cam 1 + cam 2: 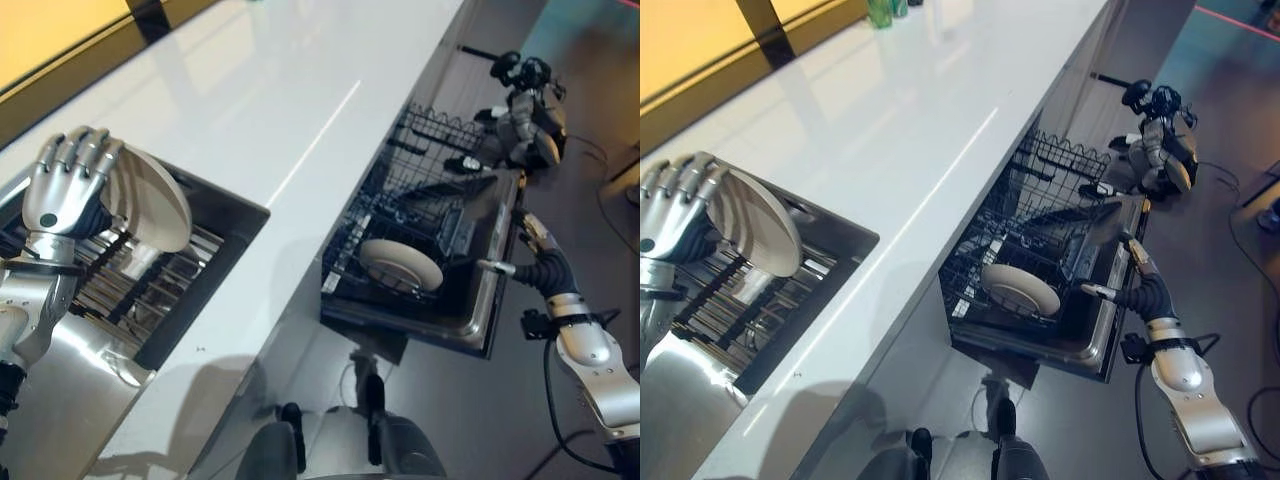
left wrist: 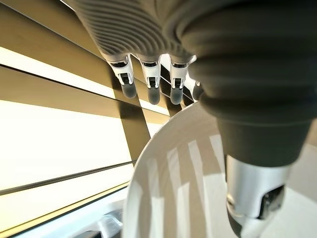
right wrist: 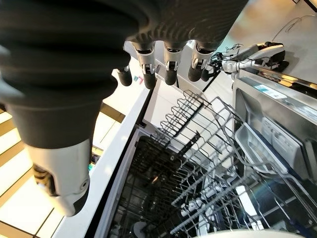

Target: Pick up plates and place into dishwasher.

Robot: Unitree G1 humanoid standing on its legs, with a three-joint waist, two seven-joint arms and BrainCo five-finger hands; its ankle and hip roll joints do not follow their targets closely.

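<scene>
Open around a white plate (image 1: pixel 150 205), the left robot hand (image 1: pixel 68 180) is not yet gripping it; the plate stands in the sink (image 1: pixel 215 245) set in the white table (image 1: pixel 280 110). Its fingers (image 2: pixel 151 82) are spread open beside the plate's edge, and in the left wrist view the thumb (image 2: pixel 255 193) lies across the plate's face. A dark rack (image 1: pixel 130 285) with metal bars sits inside the sink just below the plate.

Farther right, the dishwasher (image 1: pixel 470 320) stands open below the table edge, its door lowered and its lower rack (image 1: pixel 400 235) pulled out. A second white plate (image 1: pixel 400 265) lies nearly flat in that rack, toward its near end. An upper wire rack (image 3: pixel 213 148) shows in the right wrist view above the dark interior.

The right robot hand (image 1: pixel 520 240) hovers beside the outer edge of the dishwasher door, holding nothing; its fingers (image 3: pixel 171 62) are fully spread, with the thumb (image 3: pixel 62 168) set apart from them.

On the dark floor (image 1: pixel 590 130) beyond the dishwasher lies another robot device (image 1: pixel 525 110), well apart from both plates.
</scene>
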